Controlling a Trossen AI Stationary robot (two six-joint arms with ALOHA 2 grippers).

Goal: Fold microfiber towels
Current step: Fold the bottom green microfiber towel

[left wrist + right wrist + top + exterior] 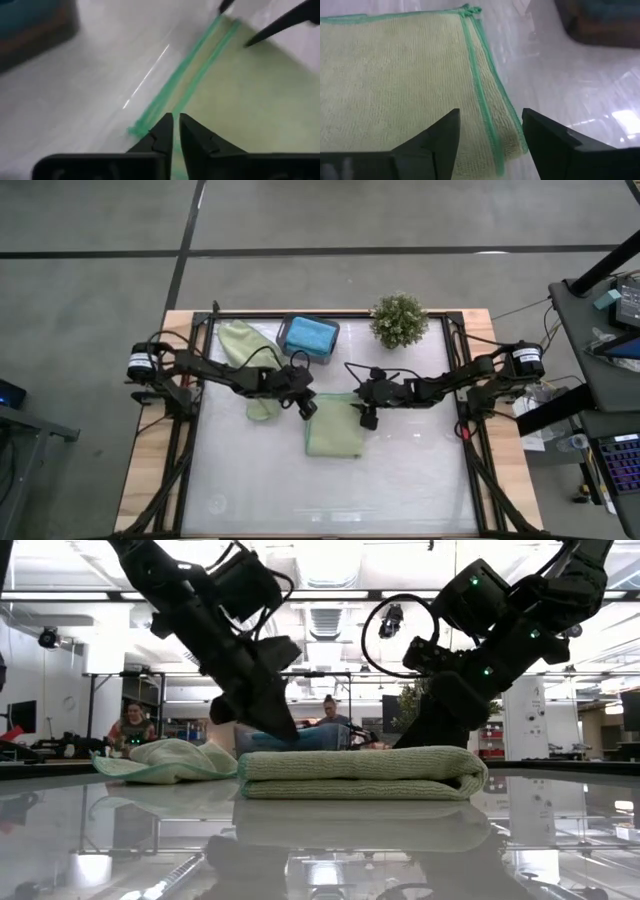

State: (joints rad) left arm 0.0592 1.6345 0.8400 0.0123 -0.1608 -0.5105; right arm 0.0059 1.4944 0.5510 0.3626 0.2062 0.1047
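Left gripper, fingers nearly together and holding nothing, hovers at the upper left corner of a folded sage green towel lying mid-table at centre frame. Right gripper, jaws parted and empty, sits over the towel's upper right edge. A second, crumpled green towel lies upper left, beside a dark tray holding a folded blue towel. This fold isn't finished; next would be gripping the sage towel's upper corners and folding it further.

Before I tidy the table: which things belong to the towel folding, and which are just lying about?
Job in hand:
- folded green towel
- crumpled green towel
- blue towel in the tray

Lying about:
- dark tray
- potted plant
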